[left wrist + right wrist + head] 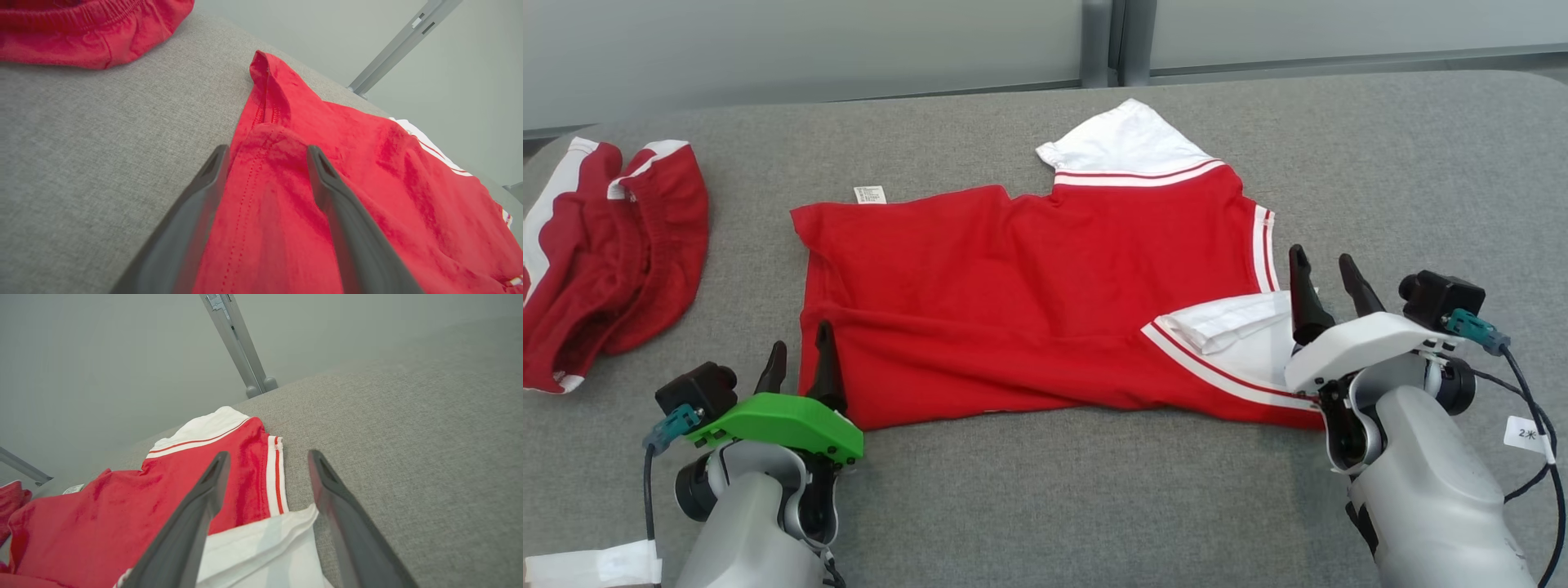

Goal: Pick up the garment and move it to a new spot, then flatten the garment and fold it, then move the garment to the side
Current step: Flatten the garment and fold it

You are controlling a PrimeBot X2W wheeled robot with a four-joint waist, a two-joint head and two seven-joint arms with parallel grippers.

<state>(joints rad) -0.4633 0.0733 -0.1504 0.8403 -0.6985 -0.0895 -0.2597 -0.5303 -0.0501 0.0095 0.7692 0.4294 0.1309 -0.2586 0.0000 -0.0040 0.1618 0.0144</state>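
The garment (1029,302) is a red knit shirt with white sleeves, spread nearly flat on a grey surface (1094,490) of coarse woven cloth, and it reaches from the left fingers (827,371) across to the right fingers (1305,306). Its red body is soft and matte, with shallow creases and a long ridge running from one pair of fingers toward the other.

The left fingers are dark, tapered and spread wide, gripping nothing. The shirt's hem corner (245,196), sewn with a dotted row of stitches, lies in the gap between them, one finger over bare grey weave and the other over red cloth. Past their tips the hem rises in a small upright fold.

The right fingers also stand wide apart and hold nothing. A white sleeve (1233,327), folded back and edged with red and white stripes, lies between and beneath them. Its border ends just short of the outer finger, which is over bare surface. A striped band (276,477) runs away from their tips.

A second white sleeve (1123,143) sticks out well beyond the right fingertips, and a small white label (869,194) peeks out far ahead of the left ones. A crumpled red and white garment (613,245) sits well outside the left fingers
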